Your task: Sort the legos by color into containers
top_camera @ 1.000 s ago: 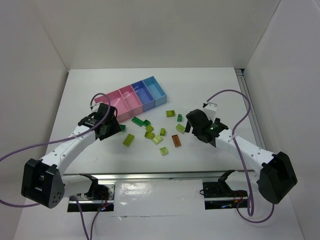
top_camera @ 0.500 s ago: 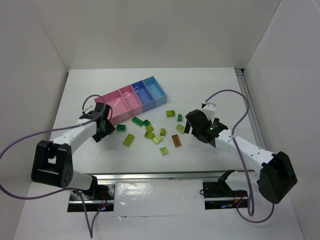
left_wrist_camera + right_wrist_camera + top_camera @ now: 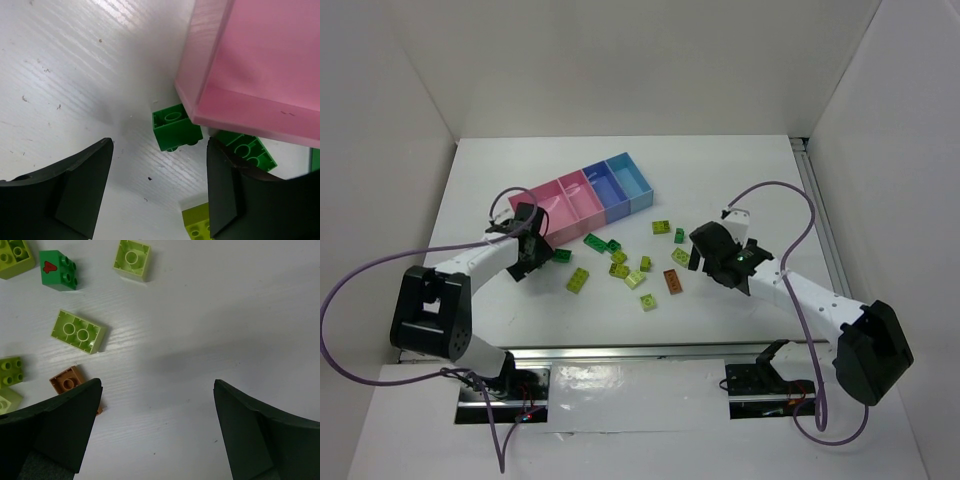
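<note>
The four joined bins (image 3: 585, 195), two pink, one blue, one light blue, stand at the back left. Dark green, yellow-green and one orange-brown (image 3: 671, 281) legos lie scattered in front of them. My left gripper (image 3: 540, 255) is open and empty, low over the table by the near pink bin (image 3: 250, 65). A dark green brick (image 3: 176, 131) lies just ahead between its fingers, against the bin's corner. My right gripper (image 3: 700, 258) is open and empty over bare table. The orange-brown brick (image 3: 67, 381) lies by its left finger.
In the right wrist view a yellow-green brick (image 3: 78, 331), a dark green brick (image 3: 59, 270) and another yellow-green brick (image 3: 132, 258) lie ahead to the left. In the left wrist view a second green brick (image 3: 247, 150) and a yellow-green brick (image 3: 197, 225) lie beside the right finger.
My left arm has folded in and its gripper has come down and shifted slightly left. The right arm has barely moved. No brick has moved.
</note>
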Robot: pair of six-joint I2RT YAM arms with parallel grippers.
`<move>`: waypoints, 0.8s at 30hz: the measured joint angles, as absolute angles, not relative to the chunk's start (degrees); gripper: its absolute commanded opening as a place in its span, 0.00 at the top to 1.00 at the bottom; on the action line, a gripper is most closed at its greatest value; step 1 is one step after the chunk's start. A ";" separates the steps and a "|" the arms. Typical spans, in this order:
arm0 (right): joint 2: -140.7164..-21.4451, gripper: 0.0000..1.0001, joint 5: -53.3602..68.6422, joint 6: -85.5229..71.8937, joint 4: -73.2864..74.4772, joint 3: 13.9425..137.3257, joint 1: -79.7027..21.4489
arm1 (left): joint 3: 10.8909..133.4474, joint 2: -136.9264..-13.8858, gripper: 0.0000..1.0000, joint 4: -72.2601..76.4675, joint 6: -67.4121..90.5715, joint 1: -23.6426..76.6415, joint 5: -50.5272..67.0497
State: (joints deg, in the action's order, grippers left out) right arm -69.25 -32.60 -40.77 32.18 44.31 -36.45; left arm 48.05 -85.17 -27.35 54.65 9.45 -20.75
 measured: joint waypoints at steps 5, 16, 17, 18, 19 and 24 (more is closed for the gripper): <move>-69.89 0.00 -32.51 -40.77 32.16 44.29 -37.21 | 49.52 -86.17 0.25 -26.92 54.65 9.98 -21.39; -71.00 0.00 -32.25 -40.77 32.16 43.40 -37.36 | 52.14 -90.06 0.59 -26.89 55.68 10.07 -22.20; -71.00 0.00 -32.25 -40.77 32.14 43.40 -37.36 | 52.14 -90.04 0.59 -26.85 55.68 10.07 -22.20; -71.00 0.00 -32.25 -40.77 32.16 43.40 -37.36 | 52.14 -89.93 0.60 -26.94 55.61 10.07 -22.20; -71.00 0.00 -32.23 -40.77 32.14 43.40 -37.36 | 52.14 -89.73 0.62 -27.03 55.61 10.07 -22.20; -71.00 0.00 -32.23 -40.53 32.14 43.40 -37.36 | 52.14 -84.88 0.68 -27.70 54.28 10.07 -22.17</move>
State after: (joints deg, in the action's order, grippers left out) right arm -71.00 -32.23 -40.53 32.14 43.40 -37.36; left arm 52.14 -84.88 -27.70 54.28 10.07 -22.17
